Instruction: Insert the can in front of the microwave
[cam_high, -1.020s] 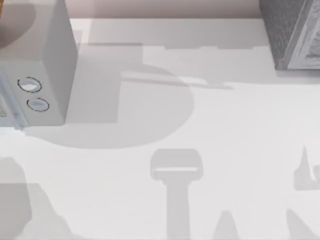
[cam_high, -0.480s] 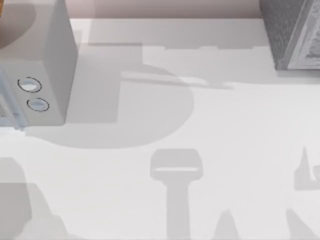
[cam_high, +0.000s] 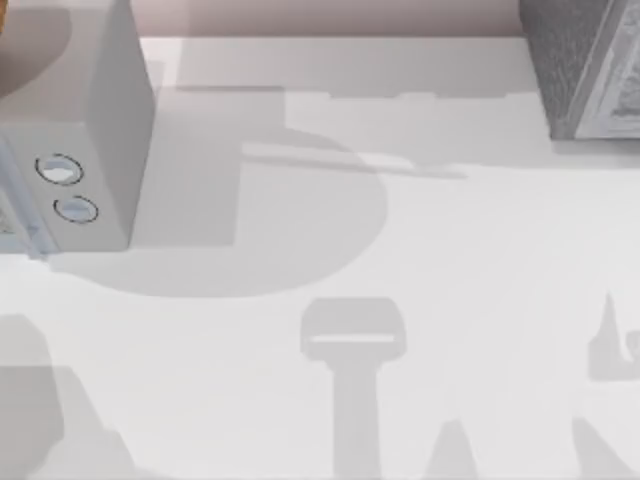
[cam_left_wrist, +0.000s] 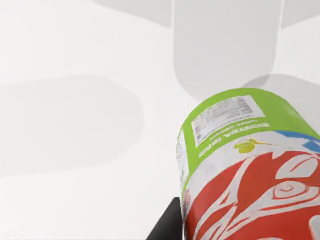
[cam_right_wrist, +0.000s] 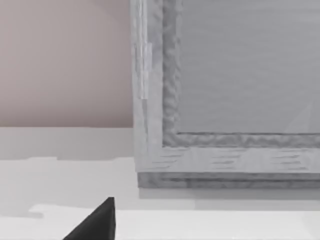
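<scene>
The can (cam_left_wrist: 250, 170) fills the near part of the left wrist view, with its lime-green base and label pointing away and its red part closest. My left gripper (cam_left_wrist: 250, 230) is shut on it, one dark finger (cam_left_wrist: 167, 227) lying against its side, above the bare white table (cam_left_wrist: 75, 175). The microwave (cam_high: 90, 120), a light-grey box with two white-ringed dials (cam_high: 58, 170), stands at the table's far left in the top view. A dark part of my right gripper (cam_right_wrist: 97, 222) shows in the right wrist view, low over the table.
A darker speckled grey box (cam_high: 585, 65) with a white panel stands at the table's far right corner; the right wrist camera faces it (cam_right_wrist: 225, 100) closely. Shadows of the arms lie across the white tabletop (cam_high: 450, 250). A pinkish wall (cam_right_wrist: 60, 60) runs behind the table.
Only the shadow at the table's front left has shifted slightly; the microwave and the speckled box have not moved.
</scene>
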